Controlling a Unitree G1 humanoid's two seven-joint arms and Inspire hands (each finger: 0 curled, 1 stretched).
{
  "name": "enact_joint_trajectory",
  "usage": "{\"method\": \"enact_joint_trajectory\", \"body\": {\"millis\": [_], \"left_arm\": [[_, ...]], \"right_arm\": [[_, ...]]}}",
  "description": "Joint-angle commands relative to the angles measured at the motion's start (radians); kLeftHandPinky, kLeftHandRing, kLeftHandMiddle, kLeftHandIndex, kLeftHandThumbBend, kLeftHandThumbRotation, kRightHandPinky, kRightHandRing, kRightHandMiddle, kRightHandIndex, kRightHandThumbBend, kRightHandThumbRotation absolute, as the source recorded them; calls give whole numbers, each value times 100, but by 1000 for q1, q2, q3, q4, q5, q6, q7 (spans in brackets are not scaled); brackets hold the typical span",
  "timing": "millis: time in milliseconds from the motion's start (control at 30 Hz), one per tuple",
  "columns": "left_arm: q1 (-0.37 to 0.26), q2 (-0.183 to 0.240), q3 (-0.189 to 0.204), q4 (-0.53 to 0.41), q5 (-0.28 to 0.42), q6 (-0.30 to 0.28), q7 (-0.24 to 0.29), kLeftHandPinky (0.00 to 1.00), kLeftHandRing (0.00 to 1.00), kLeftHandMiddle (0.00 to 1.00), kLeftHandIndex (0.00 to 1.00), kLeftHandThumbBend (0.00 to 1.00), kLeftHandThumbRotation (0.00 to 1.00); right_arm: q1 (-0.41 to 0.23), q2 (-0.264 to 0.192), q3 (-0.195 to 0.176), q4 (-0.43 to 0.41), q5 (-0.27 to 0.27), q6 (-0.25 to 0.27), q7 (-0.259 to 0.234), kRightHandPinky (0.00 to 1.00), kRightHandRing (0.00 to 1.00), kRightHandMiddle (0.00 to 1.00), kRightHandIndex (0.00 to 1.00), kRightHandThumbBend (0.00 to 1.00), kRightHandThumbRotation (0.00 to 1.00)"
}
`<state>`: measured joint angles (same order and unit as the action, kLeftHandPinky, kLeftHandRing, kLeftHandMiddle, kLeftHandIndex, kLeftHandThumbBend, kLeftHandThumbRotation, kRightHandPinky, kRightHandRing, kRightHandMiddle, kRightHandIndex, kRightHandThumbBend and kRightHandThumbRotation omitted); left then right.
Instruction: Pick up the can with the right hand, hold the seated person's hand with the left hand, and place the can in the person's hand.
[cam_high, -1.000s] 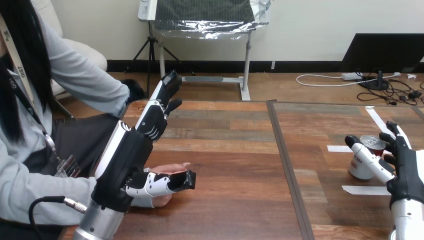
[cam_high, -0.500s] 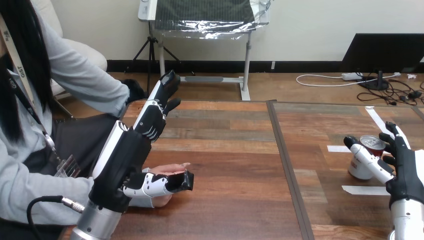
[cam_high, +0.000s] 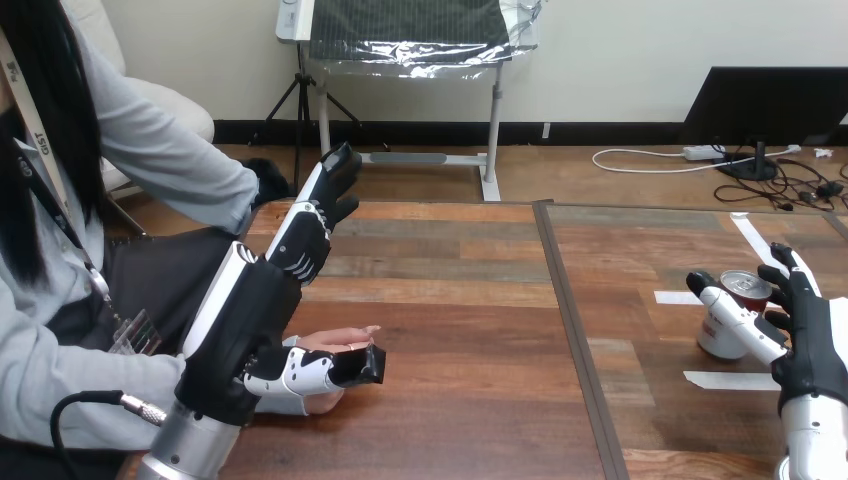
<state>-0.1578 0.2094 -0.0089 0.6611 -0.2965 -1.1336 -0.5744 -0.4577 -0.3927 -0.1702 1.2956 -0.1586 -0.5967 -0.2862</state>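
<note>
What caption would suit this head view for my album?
Right hand flanks the standing can; left hand, fingers straight, has its thumb over the person's upturned hand.

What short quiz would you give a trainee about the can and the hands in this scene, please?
1. True or false: the can stands upright on the table.
2. Where is the right robot hand? A) at the can B) on a person's wrist C) flat on the table's far edge
3. Fill in: the left robot hand, next to the person's hand, has its fingers ____ (straight or curled).
Key: 1 true; 2 A; 3 straight.
</note>
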Motion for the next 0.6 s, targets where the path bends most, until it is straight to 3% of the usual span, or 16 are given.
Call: {"method": "enact_joint_trajectory", "body": {"millis": [0,567], "left_arm": [[-31,15,15,-51,-27,2,-10,99,100,100,100,100,58],[-27,17,15,-69,-84,20,-73,97,100,100,100,100,55]], "right_arm": [[-66,1,8,8,1,18,9,83,87,88,93,100,56],[-92,-6,8,19,1,67,20,78,84,87,93,100,53]]}}
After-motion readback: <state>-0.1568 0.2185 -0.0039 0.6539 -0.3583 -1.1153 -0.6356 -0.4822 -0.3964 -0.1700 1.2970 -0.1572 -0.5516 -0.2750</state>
